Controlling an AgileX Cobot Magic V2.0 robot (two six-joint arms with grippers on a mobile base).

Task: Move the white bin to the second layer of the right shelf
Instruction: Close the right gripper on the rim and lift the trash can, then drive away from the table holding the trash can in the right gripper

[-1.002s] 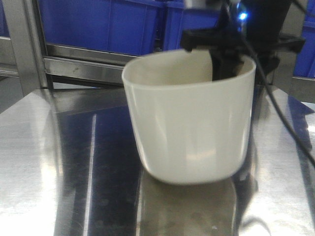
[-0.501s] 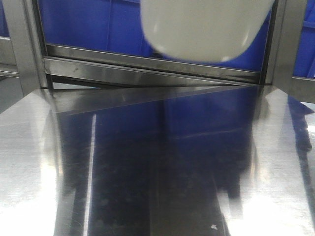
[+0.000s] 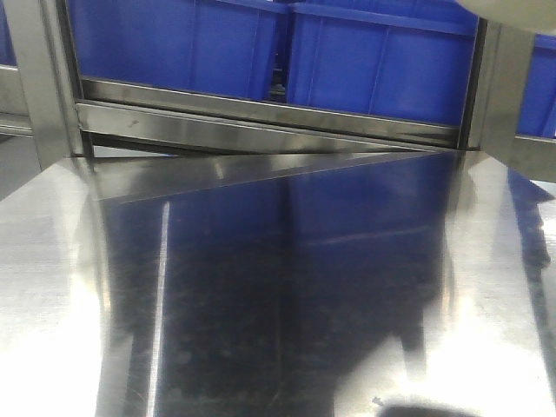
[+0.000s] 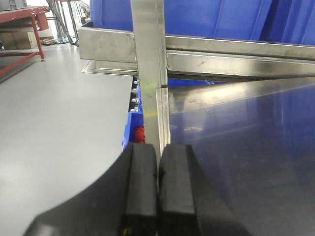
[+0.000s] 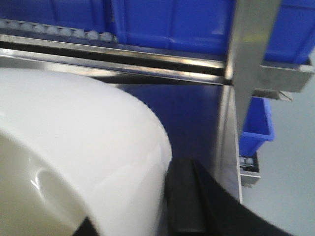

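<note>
Glossy off-white plastic bin (image 5: 74, 147) held aloft above the shiny steel tabletop (image 3: 278, 304).
Right jaws clamp its wall; left jaws pressed together, empty, over the tabletop's left edge; blue plastic crates (image 3: 373, 61) behind.

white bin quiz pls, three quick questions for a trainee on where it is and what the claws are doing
1. True or false: the white bin stands on the steel tabletop.
2. The left claw is: A) wide open, B) shut on nothing, C) shut on a crate.
3. Fill in: the bin is gripped by the ____ claw.
Key: 1 false, it is held up off it; 2 B; 3 right claw.
</note>
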